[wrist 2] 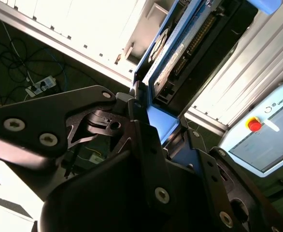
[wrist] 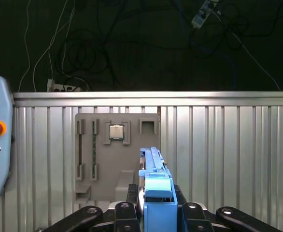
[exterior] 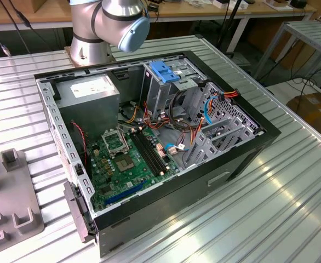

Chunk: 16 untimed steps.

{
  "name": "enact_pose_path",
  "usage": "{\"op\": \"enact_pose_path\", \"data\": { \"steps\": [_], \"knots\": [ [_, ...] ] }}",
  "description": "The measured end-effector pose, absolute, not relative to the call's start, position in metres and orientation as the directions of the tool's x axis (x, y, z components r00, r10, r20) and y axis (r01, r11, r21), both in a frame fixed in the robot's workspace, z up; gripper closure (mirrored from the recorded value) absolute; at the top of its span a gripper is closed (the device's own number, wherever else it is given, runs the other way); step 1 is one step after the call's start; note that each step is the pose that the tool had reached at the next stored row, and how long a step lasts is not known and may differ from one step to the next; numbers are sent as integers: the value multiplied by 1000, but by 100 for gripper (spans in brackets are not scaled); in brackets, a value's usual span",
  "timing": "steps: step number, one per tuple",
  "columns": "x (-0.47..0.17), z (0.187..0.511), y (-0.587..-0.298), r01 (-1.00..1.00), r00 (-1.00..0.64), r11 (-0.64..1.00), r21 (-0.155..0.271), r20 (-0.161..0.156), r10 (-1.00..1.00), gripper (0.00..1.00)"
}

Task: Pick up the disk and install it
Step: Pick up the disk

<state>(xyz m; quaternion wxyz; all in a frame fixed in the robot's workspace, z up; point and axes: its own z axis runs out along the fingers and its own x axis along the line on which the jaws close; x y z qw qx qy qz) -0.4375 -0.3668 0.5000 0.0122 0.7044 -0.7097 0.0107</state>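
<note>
My pincer [wrist: 157, 205] was pinched shut on the disk [wrist: 153, 169], its fingers pressing the two flat faces. One bright-blue side rail faced the first wrist view. The disk hung edge-on over the grey fixture plate [wrist: 95, 159], apart from it, as best I could judge. In the second wrist view its white label [wrist 2: 168, 65] ran away from my fingers [wrist 2: 139, 104]. The open computer case [exterior: 242, 159] sat just beside that plate. I judged the picking up done. The installing remained.
</note>
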Motion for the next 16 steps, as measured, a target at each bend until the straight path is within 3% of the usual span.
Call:
{"op": "enact_pose_path", "data": {
  "steps": [16],
  "knots": [
    [-420,500,-367,-1000,-7,8,2,32,-999,64]
  ]
}}
